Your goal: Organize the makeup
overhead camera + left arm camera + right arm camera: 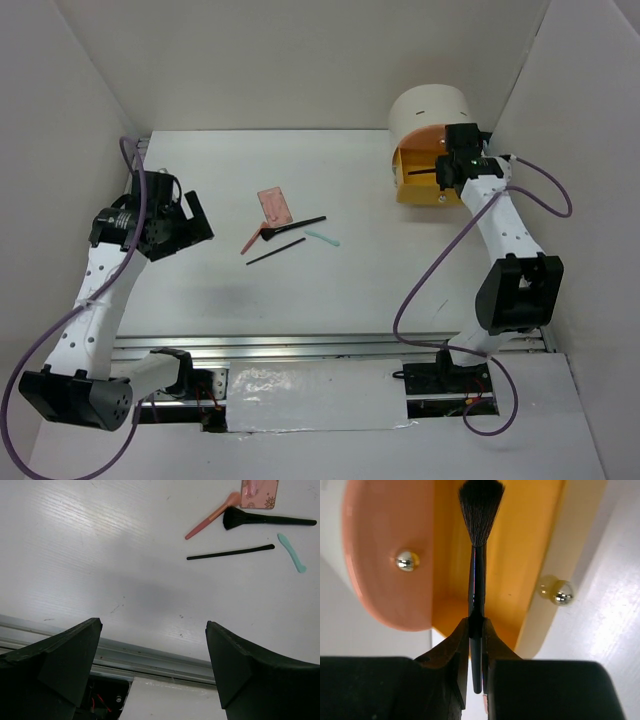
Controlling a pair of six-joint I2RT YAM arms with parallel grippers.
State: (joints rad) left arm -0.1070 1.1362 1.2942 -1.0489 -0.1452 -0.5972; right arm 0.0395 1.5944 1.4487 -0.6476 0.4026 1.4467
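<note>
Top external view, table: white, closed in by walls on the left, back and right; metal rail along the near edge; broad bare surface left, near and right of the middle cluster.
Drawer unit: round, cream, in the far right corner against the walls; its yellow drawer stands pulled out toward the table.
Left gripper: jaws spread wide, holding nothing, above the bare left side, well apart from the cluster.
Right gripper: fingers pressed onto the handle of the round black brush, at the open yellow drawer.
Round black brush: long axis in line with the fingers, bristles ahead over the yellow inside, beside the peach front; cannot tell whether it touches the drawer.
Pink palette: flat, farthest item of the cluster.
Fan black brush: lies left to right, bristles at its left end just beside the palette.
Red-handled brush: diagonal, its far end meeting those bristles.
Black pencil: nearer, roughly parallel to the fan black brush, apart from it.
Mint stick: short, at the right end of the cluster.
</note>
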